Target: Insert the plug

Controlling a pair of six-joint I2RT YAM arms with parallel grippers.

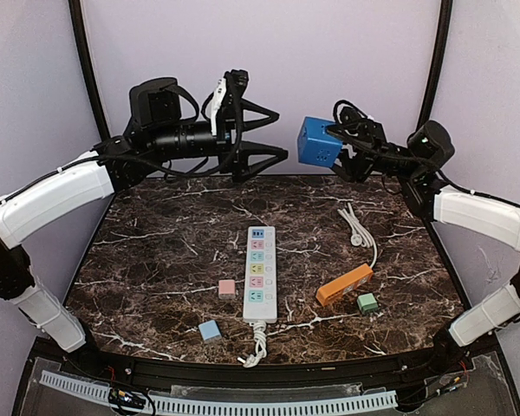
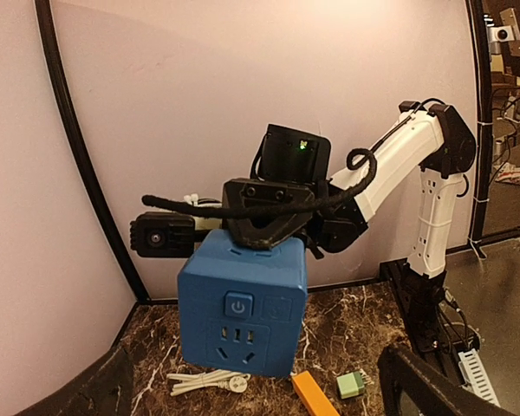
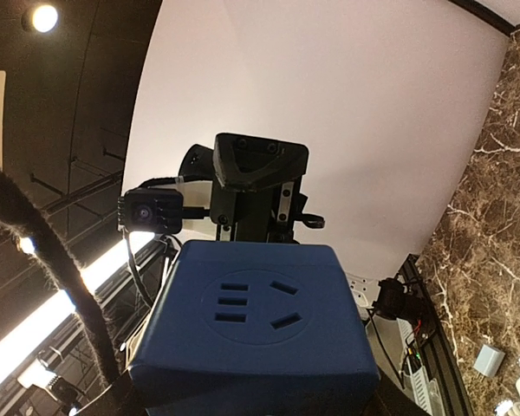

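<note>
Blue cube socket (image 1: pixel 319 143) clamped aloft by R gripper (image 1: pixel 336 149); L gripper (image 1: pixel 282 136) jaws wide, empty. Risk: cube twisted in grip if white plug (image 1: pixel 360 239) pushed off-axis.

cube (image 1: pixel 318 141): blue
strip (image 1: pixel 260 273): white, with pastel blue, green and pink sockets
plug (image 1: pixel 357 227): white
worktop (image 1: pixel 156 260): dark brown marble, white veins
bar (image 1: pixel 344 284): orange
left adapter (image 1: pixel 227 289): pink
near adapter (image 1: pixel 210 330): pale blue
right adapter (image 1: pixel 367 302): green
walls (image 1: pixel 329 52): pale lilac

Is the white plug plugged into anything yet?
Out. The white plug lies loose on the table, apart from the power strip; the right gripper holds the blue socket cube aloft.
</note>
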